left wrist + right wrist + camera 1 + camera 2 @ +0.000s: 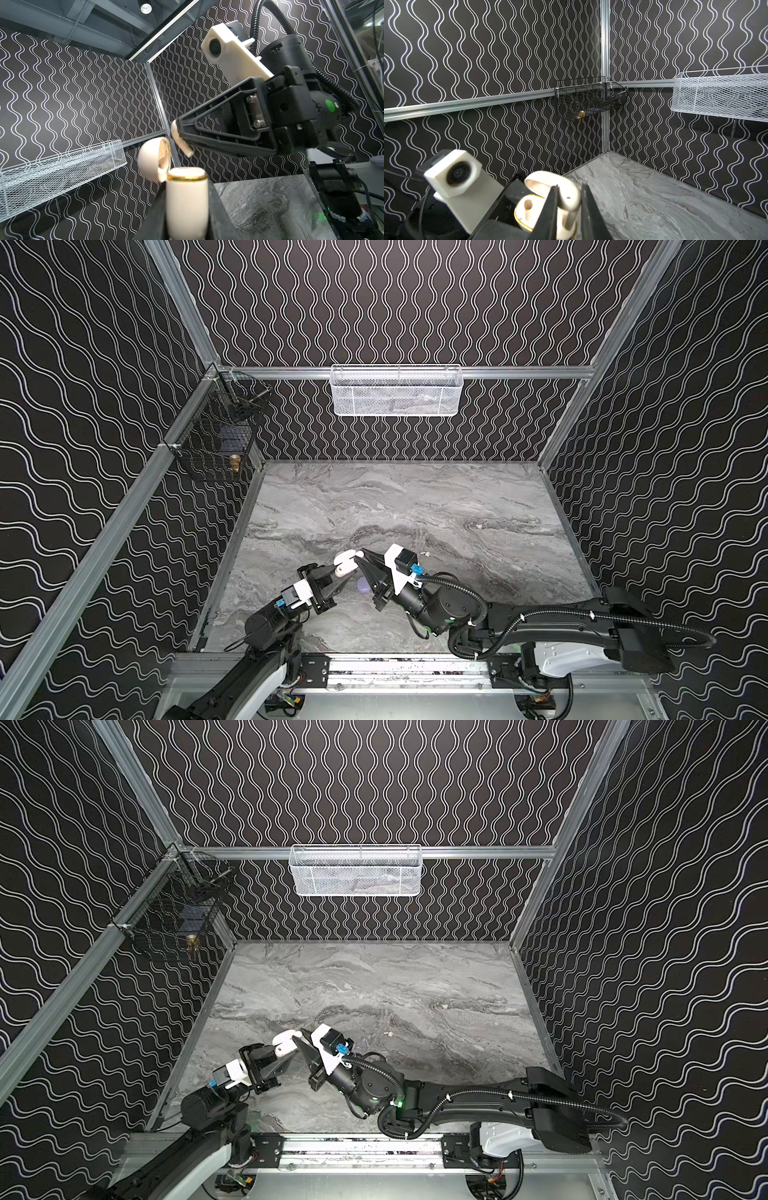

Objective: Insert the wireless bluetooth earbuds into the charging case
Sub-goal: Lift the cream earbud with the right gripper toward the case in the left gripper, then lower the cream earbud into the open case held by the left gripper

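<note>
The white charging case (187,199) is pinched between the pressed-in jaws of the left gripper (341,572), held above the table (415,506) with its lid (152,159) swung open. A white earbud (181,140) is clamped at the tips of the right gripper (179,133), just above the case's gold-rimmed mouth and apart from it. Its stem is tilted, pointing down toward that mouth. Lining it up over the free socket (527,204) is judged to be what the next move turns on.

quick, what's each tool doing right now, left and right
left tool: shut on the charging case, lid open.
right tool: shut on a white earbud, just above the case.
</note>
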Tool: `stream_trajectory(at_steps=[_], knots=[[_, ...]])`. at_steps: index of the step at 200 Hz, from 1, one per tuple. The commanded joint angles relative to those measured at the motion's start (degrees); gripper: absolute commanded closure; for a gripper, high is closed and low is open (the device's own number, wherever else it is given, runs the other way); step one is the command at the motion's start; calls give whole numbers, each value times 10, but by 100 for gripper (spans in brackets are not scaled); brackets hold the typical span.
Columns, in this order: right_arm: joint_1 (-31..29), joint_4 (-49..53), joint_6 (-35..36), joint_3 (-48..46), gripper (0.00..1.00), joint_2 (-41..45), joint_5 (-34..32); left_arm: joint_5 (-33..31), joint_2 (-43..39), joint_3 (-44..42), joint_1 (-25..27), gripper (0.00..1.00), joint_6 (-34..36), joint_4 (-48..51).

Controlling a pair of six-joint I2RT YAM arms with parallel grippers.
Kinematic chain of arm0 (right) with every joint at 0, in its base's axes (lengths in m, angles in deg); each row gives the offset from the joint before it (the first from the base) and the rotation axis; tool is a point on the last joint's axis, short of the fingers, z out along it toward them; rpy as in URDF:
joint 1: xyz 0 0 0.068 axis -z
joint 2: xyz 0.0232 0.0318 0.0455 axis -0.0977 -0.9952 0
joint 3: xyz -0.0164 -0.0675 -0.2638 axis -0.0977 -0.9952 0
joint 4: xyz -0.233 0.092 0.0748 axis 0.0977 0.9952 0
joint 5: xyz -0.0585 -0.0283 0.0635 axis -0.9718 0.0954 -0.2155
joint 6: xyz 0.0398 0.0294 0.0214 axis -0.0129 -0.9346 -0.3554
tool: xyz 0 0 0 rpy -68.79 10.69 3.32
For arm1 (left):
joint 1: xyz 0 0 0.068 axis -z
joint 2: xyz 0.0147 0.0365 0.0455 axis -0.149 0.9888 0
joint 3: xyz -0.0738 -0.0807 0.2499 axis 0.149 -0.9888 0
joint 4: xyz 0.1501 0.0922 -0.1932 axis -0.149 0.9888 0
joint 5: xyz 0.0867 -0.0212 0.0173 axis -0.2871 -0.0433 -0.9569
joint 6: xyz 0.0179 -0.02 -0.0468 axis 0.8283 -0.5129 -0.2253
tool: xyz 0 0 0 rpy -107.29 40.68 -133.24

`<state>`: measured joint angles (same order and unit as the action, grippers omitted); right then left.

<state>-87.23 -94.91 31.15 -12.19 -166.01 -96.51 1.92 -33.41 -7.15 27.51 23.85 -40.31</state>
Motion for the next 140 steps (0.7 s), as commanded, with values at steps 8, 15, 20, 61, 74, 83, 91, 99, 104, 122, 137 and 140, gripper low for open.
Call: stream_trajectory(at_steps=[8, 15, 20, 61, 74, 83, 91, 99, 104, 122, 137, 140], knots=[[5, -36, -6, 9, 93, -10, 11, -7, -3, -30, 0, 100, -9, -17], [6, -42, -6, 8, 93, -12, 11, -7, -3, -31, 0, 100, -11, -17], [7, -45, -6, 7, 93, -14, 13, -8, -1, -31, 0, 100, -12, -17], [9, -67, 1, -1, 93, -18, 38, -21, -1, -31, 0, 100, -18, -17], [9, -68, 2, -2, 93, -18, 37, -24, -1, -31, 0, 100, -18, -17], [10, -67, 3, -1, 93, -19, 33, -24, -2, -31, 0, 100, -20, -17], [9, -68, 5, -1, 93, -21, 32, -24, -2, -30, 0, 100, -21, -17], [10, -70, 6, -1, 93, -24, 31, -24, -3, -31, 0, 100, -22, -17], [10, -71, 7, 1, 93, -27, 30, -24, -4, -31, 0, 100, -23, -17], [12, -71, 6, 6, 93, -35, 33, -25, -6, -30, 0, 100, -26, -16], [14, -67, 6, 14, 94, -44, 37, -25, -9, -31, 0, 100, -28, -17], [14, -67, 6, 15, 94, -45, 36, -25, -10, -31, 0, 100, -28, -17]])
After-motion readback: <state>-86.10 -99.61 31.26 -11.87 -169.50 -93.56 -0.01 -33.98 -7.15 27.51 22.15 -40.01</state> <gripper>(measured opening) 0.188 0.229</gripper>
